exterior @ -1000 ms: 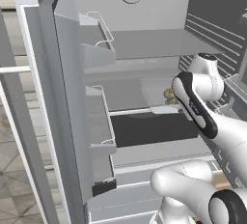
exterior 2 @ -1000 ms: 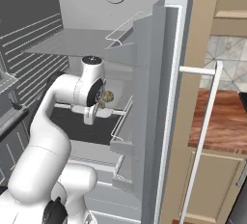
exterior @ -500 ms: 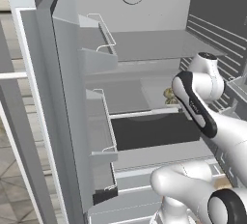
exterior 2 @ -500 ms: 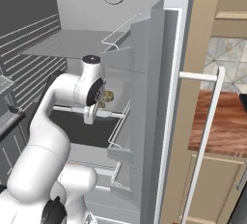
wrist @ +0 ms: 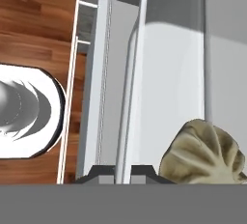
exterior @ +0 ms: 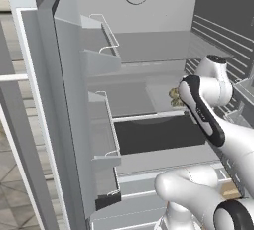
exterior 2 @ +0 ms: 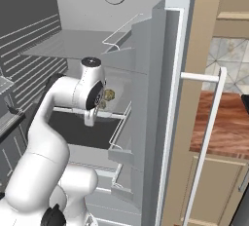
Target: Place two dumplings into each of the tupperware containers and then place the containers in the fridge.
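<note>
In the hand view my gripper (wrist: 123, 172) is shut on the flared rim of the pale grey tupperware container (wrist: 169, 73), which runs up between the two tips. One ribbed, greenish-tan dumpling (wrist: 205, 153) lies in that tray just right of the tips. From both base cameras my arm reaches into the open fridge (exterior: 149, 45) at its middle shelf. The dumplings (exterior: 174, 97) (exterior 2: 108, 95) peek out beside my wrist. The tray itself is mostly hidden behind the arm there.
The fridge door with wire racks (exterior: 106, 100) stands open on the left, and the other door with its white handle (exterior 2: 206, 137) on the right. A dark panel (exterior: 154, 132) lies on the shelf below my hand. Tiled floor (wrist: 34, 35) lies underneath.
The whole picture has shifted a little, so the camera moved. My arm, the tray and the dumplings have moved a little further in at the middle shelf, and the gripper stays shut.
</note>
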